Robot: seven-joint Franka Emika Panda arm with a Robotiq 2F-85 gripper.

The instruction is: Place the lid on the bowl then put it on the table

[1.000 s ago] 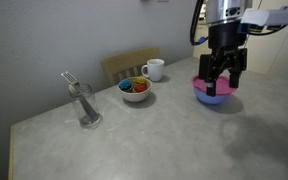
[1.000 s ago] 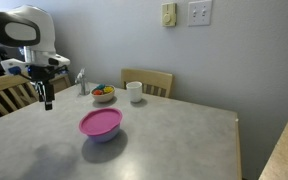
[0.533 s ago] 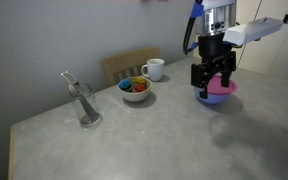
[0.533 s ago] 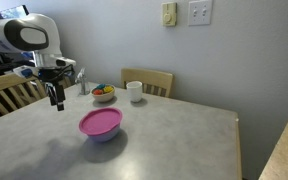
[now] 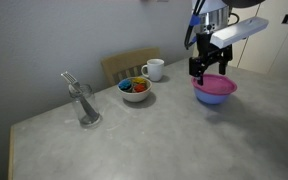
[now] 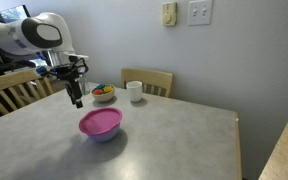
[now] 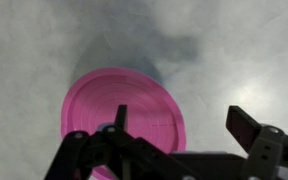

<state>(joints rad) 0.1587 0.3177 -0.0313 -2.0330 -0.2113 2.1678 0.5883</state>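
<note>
Your lid (image 5: 215, 86) lies flat across the mouth of the bowl (image 5: 213, 100), and the bowl stands on the table (image 5: 134, 140). In an exterior view your gripper (image 5: 210, 73) hangs above the lid at about its 11 o'clock, apart from it. The wrist view shows the fingers spread wide with nothing between them. From the lid, the white bowl (image 5: 135, 90) of colourful pieces sits at 9 o'clock, the mug (image 5: 154, 69) at 10 o'clock, and the glass (image 5: 85, 106) farther out at 9 o'clock.
</note>
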